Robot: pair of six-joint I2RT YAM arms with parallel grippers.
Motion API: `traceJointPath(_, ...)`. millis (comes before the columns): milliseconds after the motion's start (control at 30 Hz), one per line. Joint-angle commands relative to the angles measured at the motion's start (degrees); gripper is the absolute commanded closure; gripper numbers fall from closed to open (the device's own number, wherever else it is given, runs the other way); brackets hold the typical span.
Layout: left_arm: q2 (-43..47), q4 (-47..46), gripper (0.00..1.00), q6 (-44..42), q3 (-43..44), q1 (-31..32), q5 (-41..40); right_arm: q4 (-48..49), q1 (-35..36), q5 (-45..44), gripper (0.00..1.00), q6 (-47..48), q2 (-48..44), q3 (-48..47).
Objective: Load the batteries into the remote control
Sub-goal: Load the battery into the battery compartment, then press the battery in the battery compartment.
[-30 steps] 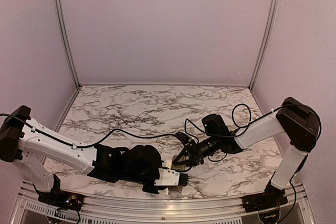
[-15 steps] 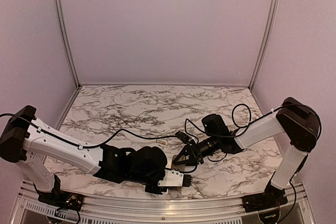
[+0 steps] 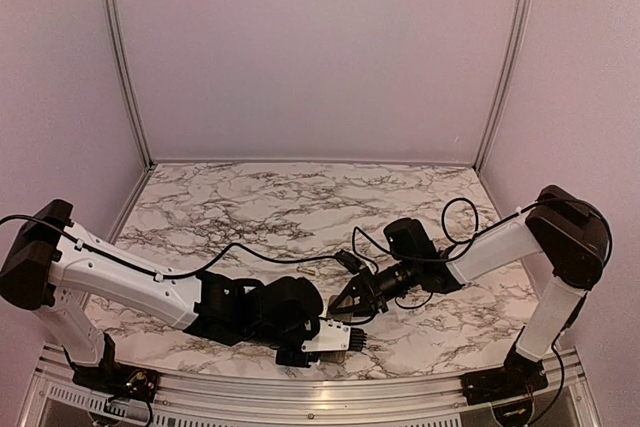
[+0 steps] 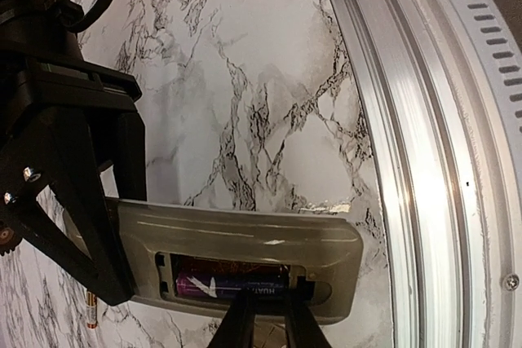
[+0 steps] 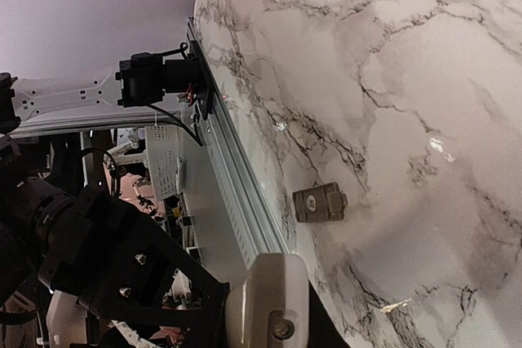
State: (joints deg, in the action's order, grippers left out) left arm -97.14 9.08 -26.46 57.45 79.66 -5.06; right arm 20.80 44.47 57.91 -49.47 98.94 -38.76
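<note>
The remote control point(image 4: 245, 242) is held back-up above the marble, its grey-tan back facing the left wrist view. A purple battery point(image 4: 232, 285) lies in its open recess. My left gripper point(image 4: 271, 289) comes in from below with its fingers nearly together, nothing between them, tips against the right end of that battery. My right gripper point(image 3: 346, 304) is shut on the remote's other end point(image 5: 277, 291); its black fingers point(image 4: 73, 201) show at the left. In the top view the remote point(image 3: 335, 318) is a small tan patch between both grippers. Another thin battery point(image 4: 91, 313) lies on the table beneath.
A small flat grey cover plate point(image 5: 320, 202) lies on the marble near the front rail. The aluminium rail point(image 4: 424, 160) at the table's near edge runs close beside the remote. Both arms meet low at the front centre, and a black cable point(image 3: 250, 252) trails across the table.
My left arm has shifted a little to the right, toward the remote, and its fingers have drawn slightly closer together. The right arm and the remote have stayed in place.
</note>
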Motion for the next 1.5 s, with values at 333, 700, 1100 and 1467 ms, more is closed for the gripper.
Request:
traceJointPath(333, 12.4, -6.6, 0.52, 5.9, -6.7, -0.9, -4.4, -2.0, 0.0, 0.6, 1.0, 2.5, -2.1, -2.6)
traceJointPath(700, 22.4, -18.7, 0.01, 34.1, -14.2, -4.2, -15.9, 2.8, -2.9, -4.3, 1.0, 1.4, -7.7, -2.0)
traceJointPath(1100, 9.4, -15.2, 0.15, 49.8, -6.9, -5.3, -13.7, -0.2, -3.6, -8.3, 1.0, 2.9, -11.4, -3.4)
traceJointPath(1467, 8.2, -15.9, 0.26, 50.9, -7.6, -6.6, -9.4, -0.1, -3.8, -9.0, 1.0, 2.5, -12.1, -3.4)
